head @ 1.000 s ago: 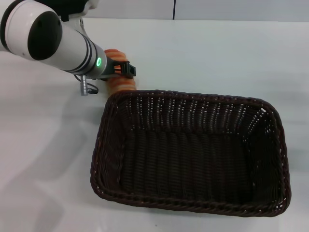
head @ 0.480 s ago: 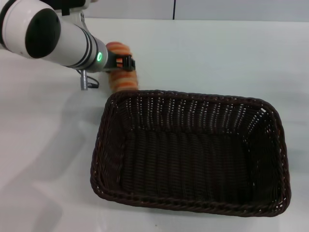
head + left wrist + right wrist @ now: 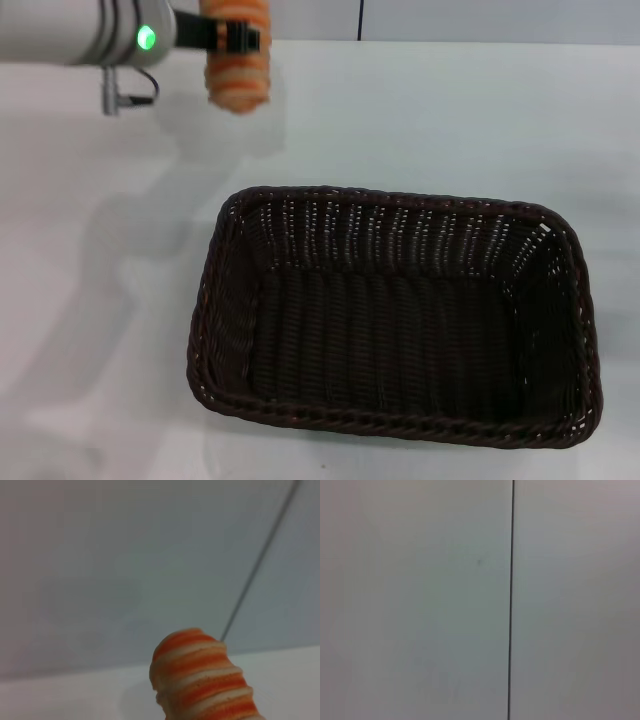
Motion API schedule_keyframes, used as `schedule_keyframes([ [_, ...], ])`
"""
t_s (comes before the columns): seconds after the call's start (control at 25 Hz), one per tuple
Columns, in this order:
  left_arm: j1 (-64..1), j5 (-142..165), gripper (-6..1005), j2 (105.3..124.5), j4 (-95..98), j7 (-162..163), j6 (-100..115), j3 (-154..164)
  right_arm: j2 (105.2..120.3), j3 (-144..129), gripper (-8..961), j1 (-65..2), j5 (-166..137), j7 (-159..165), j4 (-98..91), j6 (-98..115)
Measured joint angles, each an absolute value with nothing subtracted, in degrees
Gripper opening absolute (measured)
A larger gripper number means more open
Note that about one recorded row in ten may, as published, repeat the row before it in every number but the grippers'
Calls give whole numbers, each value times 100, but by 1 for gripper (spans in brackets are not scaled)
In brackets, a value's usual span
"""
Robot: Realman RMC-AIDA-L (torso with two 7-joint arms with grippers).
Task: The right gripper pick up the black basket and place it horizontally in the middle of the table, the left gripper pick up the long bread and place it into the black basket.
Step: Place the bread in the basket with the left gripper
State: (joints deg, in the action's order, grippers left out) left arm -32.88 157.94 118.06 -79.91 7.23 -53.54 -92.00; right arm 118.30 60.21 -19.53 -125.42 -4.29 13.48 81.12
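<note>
Dark wicker black basket mid-frame on table; upper left, left gripper clamped on long bread, lifted.

Long bread apparently above the table, behind-left of the black basket.

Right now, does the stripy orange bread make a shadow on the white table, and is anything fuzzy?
Head view: the stripy orange-and-cream long bread, held up by the black left gripper, casts a soft grey shadow on the plain white table beside the dark woven wicker basket. In that view the bread looks fuzzy. Right wrist view: only a pale surface with a dark line.
</note>
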Motion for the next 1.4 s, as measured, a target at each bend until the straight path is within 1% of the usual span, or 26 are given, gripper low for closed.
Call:
schedule_keyframes([
  [0.08,-3102,15458,471,11801,-8576,162,-5616,-9416,11833,6022,343,-1975,-12538,-431,1340,8121],
  [0.24,-2956,14504,418,11801,-9246,-866,-6282,-9886,11837,6022,342,-2058,-12531,-436,1240,8122],
  [0.48,-2537,12867,401,11804,-10095,-2248,-7331,-10434,11859,6066,342,-2096,-12527,-443,1140,8166],
  [0.72,-2148,11368,387,11797,-10311,-3227,-8263,-10906,11888,6157,342,-2064,-12524,-446,1178,8341],
  [1.08,-2005,10930,387,11802,-10173,-4139,-9115,-10686,11893,6172,342,-2113,-12524,-448,1172,8274],
  [1.36,-2049,10625,471,11817,-9784,-4662,-9533,-10578,11891,6179,341,-2123,-12524,-449,1177,8265],
  [1.4,-2049,10625,579,11817,-9784,-4662,-9533,-10578,11891,6179,341,-2130,-12524,-449,1177,8264],
])
